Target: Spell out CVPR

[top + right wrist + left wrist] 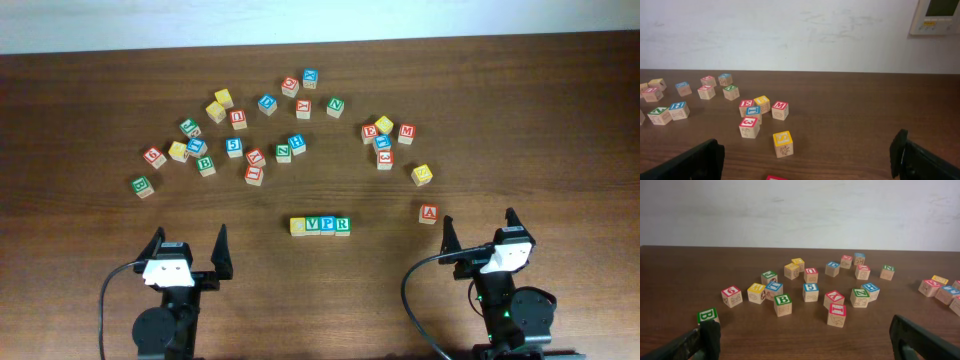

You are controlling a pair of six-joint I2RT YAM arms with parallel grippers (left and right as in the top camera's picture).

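Note:
A row of several letter blocks (320, 225) lies at the table's front middle: a yellow one, then V, P and R. My left gripper (187, 248) is open and empty, at the front left, well left of the row. My right gripper (480, 232) is open and empty, at the front right. A red A block (428, 213) lies just ahead of the right gripper; its edge shows at the bottom of the right wrist view (775, 177). The row does not show in either wrist view.
Many loose letter blocks lie scattered across the far half of the table, a large group at the left (235, 145) and a small cluster at the right (385, 135). A yellow block (422, 174) lies alone at the right; it also shows in the right wrist view (783, 143).

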